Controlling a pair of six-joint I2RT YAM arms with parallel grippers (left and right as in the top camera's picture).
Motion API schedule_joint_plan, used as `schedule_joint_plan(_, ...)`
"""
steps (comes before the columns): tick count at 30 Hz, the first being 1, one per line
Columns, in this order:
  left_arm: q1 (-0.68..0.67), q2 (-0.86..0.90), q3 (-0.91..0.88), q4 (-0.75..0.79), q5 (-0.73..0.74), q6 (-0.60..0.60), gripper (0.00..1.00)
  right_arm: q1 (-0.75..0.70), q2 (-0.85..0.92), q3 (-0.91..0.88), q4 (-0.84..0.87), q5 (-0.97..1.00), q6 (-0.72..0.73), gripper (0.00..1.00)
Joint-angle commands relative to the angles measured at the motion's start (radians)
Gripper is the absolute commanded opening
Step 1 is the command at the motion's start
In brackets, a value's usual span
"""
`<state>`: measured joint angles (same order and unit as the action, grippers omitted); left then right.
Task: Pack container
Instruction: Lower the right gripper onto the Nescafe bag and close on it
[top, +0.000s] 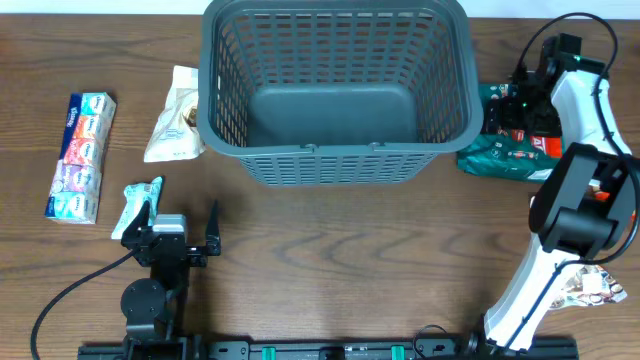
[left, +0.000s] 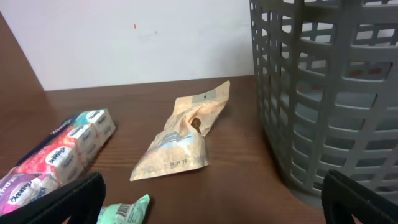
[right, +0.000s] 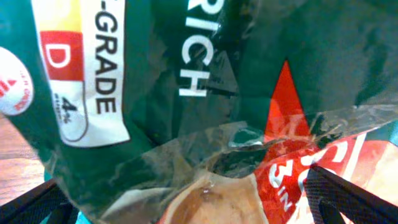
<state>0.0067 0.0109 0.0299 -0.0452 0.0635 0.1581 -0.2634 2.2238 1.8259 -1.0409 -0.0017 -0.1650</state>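
The large dark grey slotted container (top: 335, 150) stands at the back middle of the table with nothing in it; its wall fills the right of the left wrist view (left: 329, 93). My left gripper (top: 176, 232) is open and empty, raised at the front left (left: 205, 202). A small mint green pack (top: 138, 203) lies beside its left finger (left: 127, 210). My right gripper (top: 520, 105) is open, down on a dark green and red snack bag (top: 500, 150) right of the container. That bag (right: 186, 74) fills the right wrist view between the spread fingers (right: 199, 202).
A beige pouch (top: 177, 118) lies just left of the container (left: 183, 134). A colourful tissue multipack (top: 82, 155) lies at the far left (left: 56, 152). Another printed pack (top: 592, 285) lies by the right arm's base. A white wall is behind the table.
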Motion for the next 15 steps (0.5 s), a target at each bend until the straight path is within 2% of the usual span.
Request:
schedule_joint_plan(1,0.006,-0.006,-0.025,-0.021,-0.005,0.006,0.98,0.021,0.072,0.005,-0.010,-0.041,-0.017,0.96)
schedule_joint_plan(3,0.006,-0.006,-0.025,-0.021,-0.005,0.006,0.99,0.023,0.092,0.005,-0.019,-0.055,-0.035,0.80)
schedule_joint_plan(6,0.006,-0.006,-0.025,-0.021,-0.005,0.006,0.99,0.023,0.119,0.005,-0.027,-0.059,-0.034,0.40)
schedule_joint_plan(10,0.006,-0.006,-0.025,-0.021,-0.005,0.006,0.99,0.020,0.135,0.003,-0.029,-0.060,-0.034,0.06)
schedule_joint_plan(11,0.006,-0.006,-0.025,-0.021,-0.005,0.006,0.99,0.020,0.135,0.002,-0.029,-0.061,-0.032,0.01)
schedule_joint_plan(15,0.006,-0.006,-0.025,-0.021,-0.005,0.006,0.99,0.020,0.135,0.002,-0.027,-0.066,-0.031,0.01)
